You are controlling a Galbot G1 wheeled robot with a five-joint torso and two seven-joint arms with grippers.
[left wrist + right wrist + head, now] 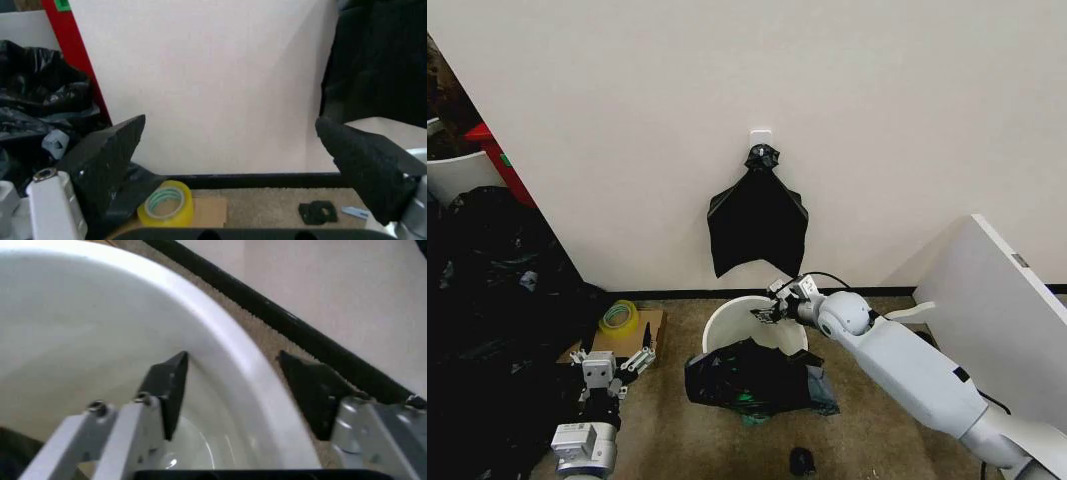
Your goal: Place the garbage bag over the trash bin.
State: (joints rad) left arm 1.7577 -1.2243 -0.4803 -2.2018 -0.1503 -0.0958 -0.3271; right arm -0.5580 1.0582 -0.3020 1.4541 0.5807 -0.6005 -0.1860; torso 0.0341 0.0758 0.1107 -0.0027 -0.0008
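The right gripper [765, 313] hangs at the far rim of the trash bin [727, 318], its two dark fingers about half open and holding nothing; in the right wrist view the right gripper [230, 390] straddles the rolled white rim [233, 365], one finger inside the bucket and the other outside over the carpet, with no plastic between them. From there the right arm runs back over the floor to the right of the bin toward the robot. The garbage bag [752, 380] lies bunched and crumpled over the near edge of the bin, a glossy black heap sagging toward the floor, with a greenish glint in its folds; it covers only the near part of the mouth, and the far half of the opening shows bare white. So the job looks partly done at best: the bag is at the bin, but it is not opened out, and its edge has yet to be drawn round the far rim. The left gripper [615, 366] waits high to the left of the bin, fingers wide apart and empty, near a roll of yellow tape [618, 317] on a piece of cardboard [649, 325].
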